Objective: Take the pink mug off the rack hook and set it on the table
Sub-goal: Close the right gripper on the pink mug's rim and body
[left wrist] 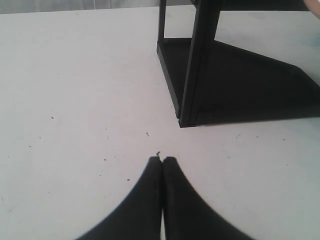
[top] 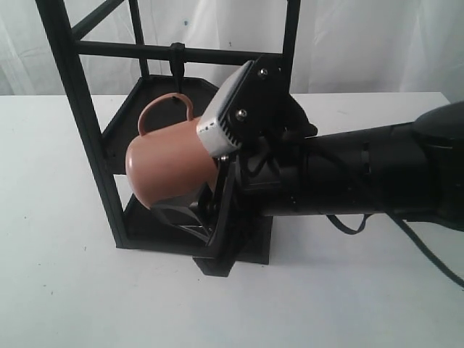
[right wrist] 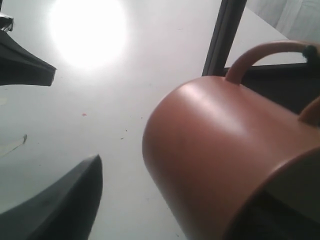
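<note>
One pink mug [top: 167, 170] hangs by its handle on the single rack hook [top: 176, 71], clear of the table [top: 65, 290]; its long axis lies nearly level, base leftward in the exterior view; the right gripper [top: 199, 177] straddles it, fingers wide; the left gripper [left wrist: 161, 162] has its fingers pressed together.

no legible text, no labels or brand marks; no numbers or signs on anything in view

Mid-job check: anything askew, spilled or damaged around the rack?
Nothing stands out. The pink mug hangs by its handle from the rack hook, tipped nearly onto its side, which is normal for a hanging mug. No spill or damage shows.
</note>
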Tool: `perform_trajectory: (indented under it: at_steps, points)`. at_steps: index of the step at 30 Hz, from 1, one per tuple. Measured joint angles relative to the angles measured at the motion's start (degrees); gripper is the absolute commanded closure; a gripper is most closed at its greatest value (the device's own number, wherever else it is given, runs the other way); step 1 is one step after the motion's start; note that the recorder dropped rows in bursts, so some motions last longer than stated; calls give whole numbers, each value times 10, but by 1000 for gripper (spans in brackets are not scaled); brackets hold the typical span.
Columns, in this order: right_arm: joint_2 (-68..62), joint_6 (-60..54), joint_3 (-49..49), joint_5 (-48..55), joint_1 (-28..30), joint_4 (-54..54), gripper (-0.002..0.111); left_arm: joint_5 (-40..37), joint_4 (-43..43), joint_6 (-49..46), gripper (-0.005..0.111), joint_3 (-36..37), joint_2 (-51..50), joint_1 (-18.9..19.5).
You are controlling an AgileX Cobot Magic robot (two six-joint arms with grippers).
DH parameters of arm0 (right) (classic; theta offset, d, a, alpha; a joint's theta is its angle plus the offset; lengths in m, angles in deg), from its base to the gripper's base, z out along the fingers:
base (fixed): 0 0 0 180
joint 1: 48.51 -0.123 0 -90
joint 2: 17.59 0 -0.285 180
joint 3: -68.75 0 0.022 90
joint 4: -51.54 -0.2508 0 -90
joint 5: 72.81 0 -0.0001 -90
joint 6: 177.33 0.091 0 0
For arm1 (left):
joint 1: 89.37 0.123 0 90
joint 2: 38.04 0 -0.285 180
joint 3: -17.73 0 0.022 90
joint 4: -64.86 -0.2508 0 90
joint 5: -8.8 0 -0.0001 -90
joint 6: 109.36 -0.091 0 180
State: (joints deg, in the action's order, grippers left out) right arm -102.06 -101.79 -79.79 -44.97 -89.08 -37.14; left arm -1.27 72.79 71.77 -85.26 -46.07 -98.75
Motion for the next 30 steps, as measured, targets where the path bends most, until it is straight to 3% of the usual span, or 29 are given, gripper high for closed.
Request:
perform_trajectory:
  at_steps: [30]
  points:
    - [-35, -59, -16, 12, 0, -76, 49, 0, 0, 0, 107, 0, 0, 0]
